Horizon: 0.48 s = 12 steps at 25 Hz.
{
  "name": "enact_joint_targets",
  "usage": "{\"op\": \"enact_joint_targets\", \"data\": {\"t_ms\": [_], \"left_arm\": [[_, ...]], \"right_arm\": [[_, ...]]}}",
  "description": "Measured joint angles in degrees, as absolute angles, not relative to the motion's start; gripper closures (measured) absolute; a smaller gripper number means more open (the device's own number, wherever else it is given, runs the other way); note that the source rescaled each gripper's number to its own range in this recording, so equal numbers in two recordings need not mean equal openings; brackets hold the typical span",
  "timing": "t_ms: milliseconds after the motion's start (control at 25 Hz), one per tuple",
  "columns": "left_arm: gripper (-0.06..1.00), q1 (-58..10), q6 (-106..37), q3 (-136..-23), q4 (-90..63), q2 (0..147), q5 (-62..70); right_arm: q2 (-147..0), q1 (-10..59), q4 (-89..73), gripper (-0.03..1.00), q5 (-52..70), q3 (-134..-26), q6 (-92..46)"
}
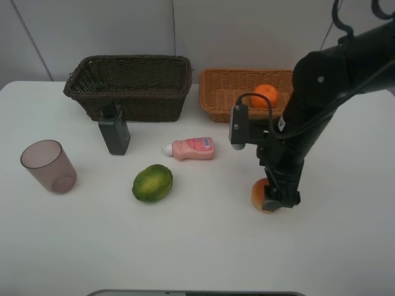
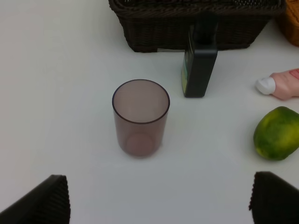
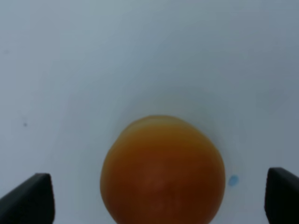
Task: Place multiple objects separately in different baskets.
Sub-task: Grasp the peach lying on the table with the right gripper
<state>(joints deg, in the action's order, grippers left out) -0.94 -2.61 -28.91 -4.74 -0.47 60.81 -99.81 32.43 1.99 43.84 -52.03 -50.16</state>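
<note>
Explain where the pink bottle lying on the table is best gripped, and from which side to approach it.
Grip the pink bottle around the middle of its body, coming straight down from above. It lies flat on the table with its white cap pointing left in the high view, so both long sides are exposed; the cap end is narrower.

Desk (image 1: 197, 253): white.
Dark basket (image 1: 129, 86): rear left.
Tan basket (image 1: 219, 92): just beside it, holding an orange (image 1: 266, 95).
Black bottle (image 1: 114, 132): upright, just before the dark basket.
Pink bottle (image 1: 194, 148): lying flat, cap leftward.
Green fruit (image 1: 152, 182): nearer the front edge than the pink bottle.
Cup (image 1: 49, 166): upright, far left.
Right end effector (image 1: 274, 200): lowered at the red-orange fruit (image 1: 258, 192), partly covering it.
</note>
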Motion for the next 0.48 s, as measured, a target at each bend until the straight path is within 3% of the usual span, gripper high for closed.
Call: {"op": "enact_joint_targets", "data": {"t_ms": [480], "left_arm": [[-0.05, -0.94, -2.61, -28.91, -4.74, -0.47, 60.81]], "right_arm": [[-101.64, 31.93, 1.97, -0.03, 36.10, -48.02, -50.33]]}}
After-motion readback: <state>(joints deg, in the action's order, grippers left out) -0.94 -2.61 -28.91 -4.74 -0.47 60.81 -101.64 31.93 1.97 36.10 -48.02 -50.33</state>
